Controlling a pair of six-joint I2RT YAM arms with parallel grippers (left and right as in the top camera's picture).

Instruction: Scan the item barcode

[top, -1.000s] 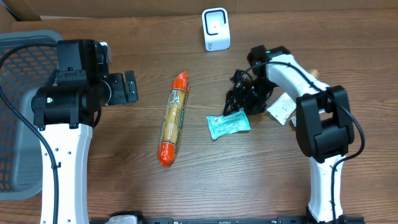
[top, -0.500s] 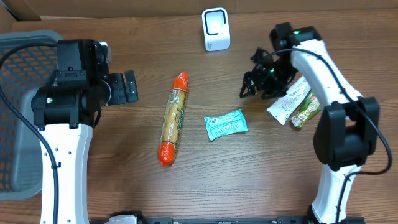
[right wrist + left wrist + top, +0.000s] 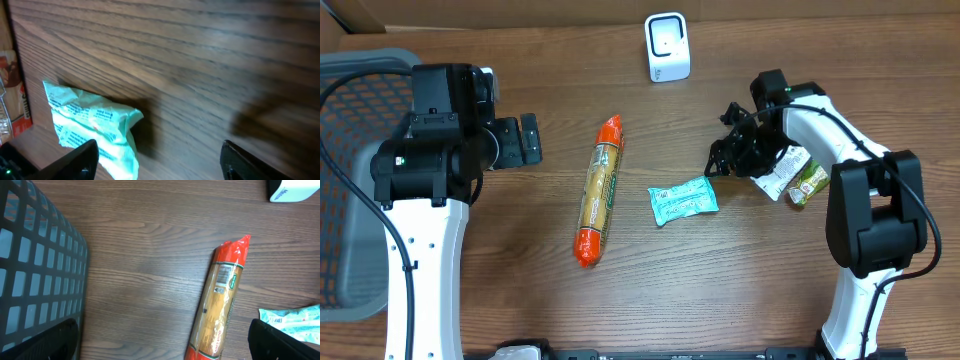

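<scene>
The teal packet (image 3: 683, 200) is found lying flat on the worktop (image 3: 720, 290), just beside the right gripper (image 3: 718, 162) and not touched by it. That gripper's jaws are spread and empty. The left gripper (image 3: 528, 140) is released wide, well apart from the packet.

Tube (image 3: 599, 190) left of pouch (image 3: 683, 200)

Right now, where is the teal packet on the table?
In the overhead view the teal packet lies flat on the table, a little right of centre, between the orange tube on its left and the right gripper just beyond its right end.
</scene>
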